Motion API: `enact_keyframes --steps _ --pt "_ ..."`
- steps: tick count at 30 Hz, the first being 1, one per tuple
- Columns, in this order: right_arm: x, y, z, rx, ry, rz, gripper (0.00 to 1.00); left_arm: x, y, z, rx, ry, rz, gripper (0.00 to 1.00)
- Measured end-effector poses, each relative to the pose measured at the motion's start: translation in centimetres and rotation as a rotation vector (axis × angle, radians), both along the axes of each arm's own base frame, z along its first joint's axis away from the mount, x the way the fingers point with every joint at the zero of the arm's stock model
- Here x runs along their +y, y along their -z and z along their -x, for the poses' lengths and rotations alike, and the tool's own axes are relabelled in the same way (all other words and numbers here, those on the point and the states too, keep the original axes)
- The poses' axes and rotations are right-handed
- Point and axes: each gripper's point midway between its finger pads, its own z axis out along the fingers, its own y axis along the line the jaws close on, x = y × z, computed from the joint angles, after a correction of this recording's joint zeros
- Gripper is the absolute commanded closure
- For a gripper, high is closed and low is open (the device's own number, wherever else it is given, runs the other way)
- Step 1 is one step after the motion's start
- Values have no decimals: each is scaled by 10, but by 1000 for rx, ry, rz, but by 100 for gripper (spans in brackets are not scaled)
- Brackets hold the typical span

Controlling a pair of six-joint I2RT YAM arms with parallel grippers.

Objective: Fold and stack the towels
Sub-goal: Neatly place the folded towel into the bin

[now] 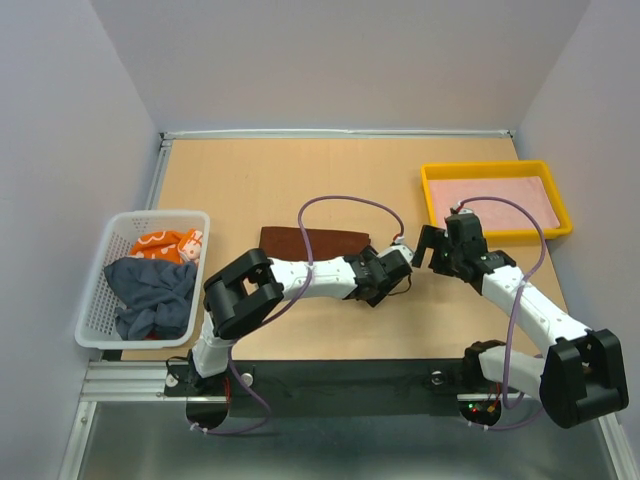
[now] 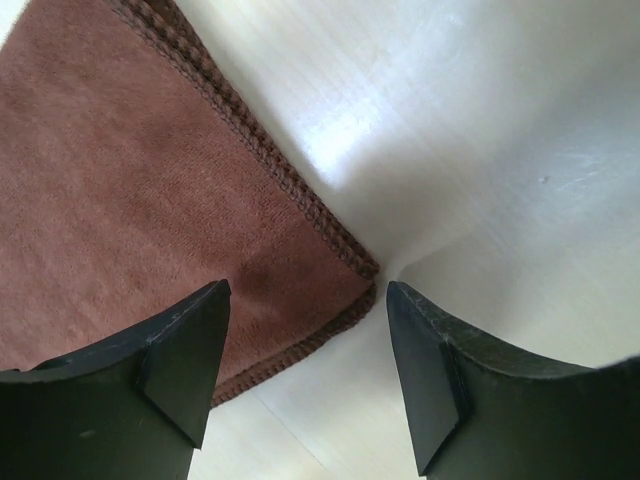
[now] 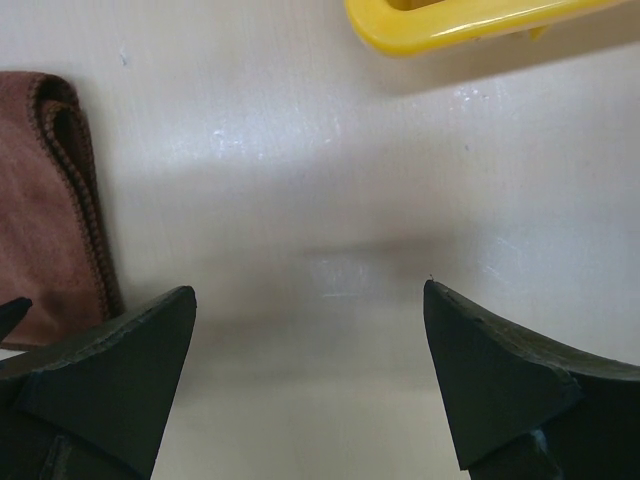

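Note:
A reddish-brown towel (image 1: 315, 243) lies folded flat in the middle of the table. In the left wrist view its stitched corner (image 2: 340, 290) sits just ahead of my left gripper (image 2: 305, 300), whose jaws are open with nothing clamped. That left gripper (image 1: 395, 265) hovers at the towel's right end. My right gripper (image 1: 432, 245) is close beside it, open over bare table (image 3: 310, 300), and the towel's folded edge (image 3: 50, 200) shows at its left. An orange patterned towel (image 1: 165, 245) and a dark navy towel (image 1: 150, 295) lie crumpled in the basket.
A white mesh basket (image 1: 100, 325) stands at the left edge of the table. A yellow tray (image 1: 430, 205) with a pink inside sits at the back right, and its rim (image 3: 470, 20) shows just beyond the right gripper. Grey walls close in the table.

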Motion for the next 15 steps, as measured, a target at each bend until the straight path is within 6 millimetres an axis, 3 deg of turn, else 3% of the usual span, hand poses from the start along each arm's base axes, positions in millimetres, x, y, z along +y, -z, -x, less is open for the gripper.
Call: enact_keyframes --steps 3,9,15 --pt "0 0 0 -1 1 0 0 3 10 -1 3 16 -37 25" --pt "-1 -4 0 -14 5 -4 0 2 10 -1 9 42 -40 28" --pt "0 -5 0 -12 4 -15 0 -1 14 0 51 65 -22 52"
